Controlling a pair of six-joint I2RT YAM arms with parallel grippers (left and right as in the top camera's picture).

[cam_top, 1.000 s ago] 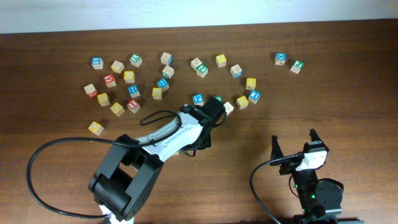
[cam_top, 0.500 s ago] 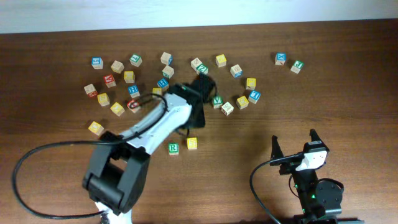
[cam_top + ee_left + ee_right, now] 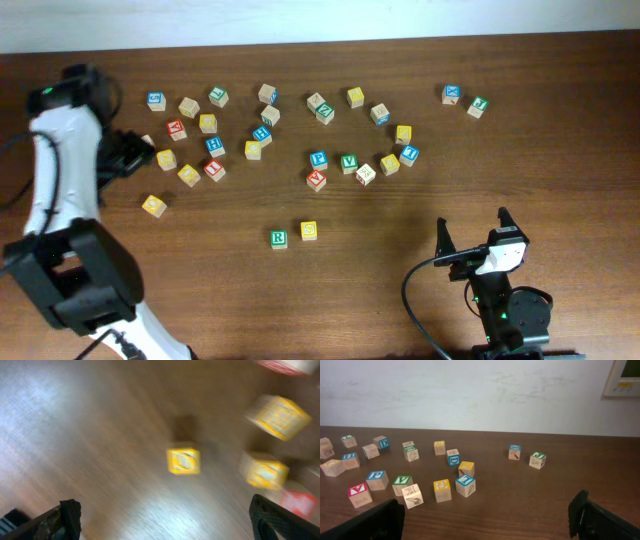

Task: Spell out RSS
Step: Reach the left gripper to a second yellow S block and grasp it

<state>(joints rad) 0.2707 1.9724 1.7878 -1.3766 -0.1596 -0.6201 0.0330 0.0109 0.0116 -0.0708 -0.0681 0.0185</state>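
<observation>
**Overhead and wrist views.** A dark wooden tabletop [image 3: 400, 290] is strewn with lettered toy blocks.

- **Task blocks:** A green block marked R [image 3: 279, 238] lies near the middle of the tabletop, nearer the arms than the main scatter. A yellow block [image 3: 309, 230] sits just beside it on the right arm's side, not touching. The yellow block's letter is too small to read.
- **Readable letters:** Farther back, a blue block marked P [image 3: 318, 159], a green block marked V [image 3: 349, 161] and a red block [image 3: 316, 180] sit close together. The right wrist view also shows a blue block marked D [image 3: 453, 458] and a blue block marked I [image 3: 466, 485]. Most other faces cannot be read.
- **Left arm:** It reaches over the far left of the tabletop. The left fingers [image 3: 130, 155] hang near the leftmost blocks, spread wide and holding nothing. Their wrist view is blurred. It shows a lone yellow cube [image 3: 183, 461] between the two tips, its marking illegible.
- **Right arm:** The right fingers [image 3: 472, 228] are at the near right, well apart from every block. They are likewise spread wide and empty.
</observation>
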